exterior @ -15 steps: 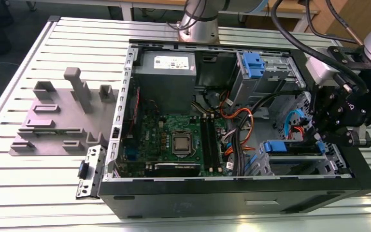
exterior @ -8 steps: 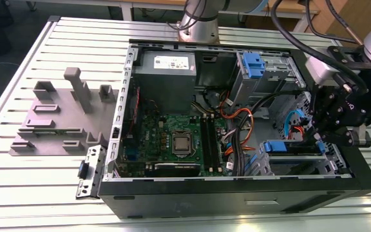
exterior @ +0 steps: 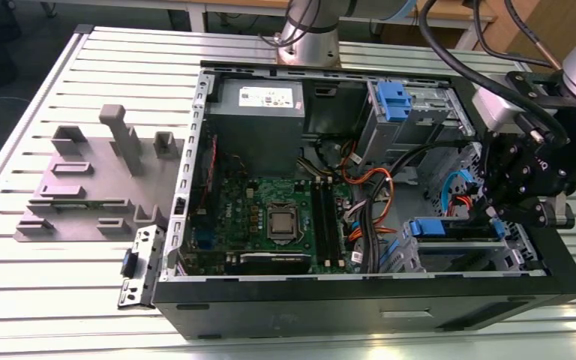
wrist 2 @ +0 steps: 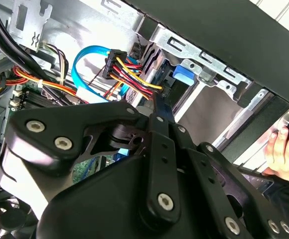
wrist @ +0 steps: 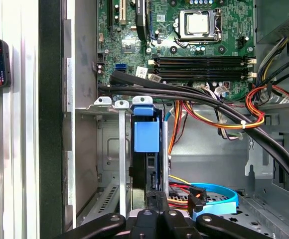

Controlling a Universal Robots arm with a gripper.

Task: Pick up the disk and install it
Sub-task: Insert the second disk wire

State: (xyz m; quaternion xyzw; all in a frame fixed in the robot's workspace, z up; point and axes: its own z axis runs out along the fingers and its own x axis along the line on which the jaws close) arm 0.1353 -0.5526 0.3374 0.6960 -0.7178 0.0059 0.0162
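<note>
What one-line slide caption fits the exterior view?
Robot hand inside the open computer case, at the blue-framed disk in its drive bay.

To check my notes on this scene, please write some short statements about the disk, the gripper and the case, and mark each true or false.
1. The disk sits in a bay of the case. True.
2. The gripper hangs outside the case. False: it is inside, close to the disk.
3. A cooler covers the processor. False: the processor is bare.
4. A hand shows beside the case. True.
</note>
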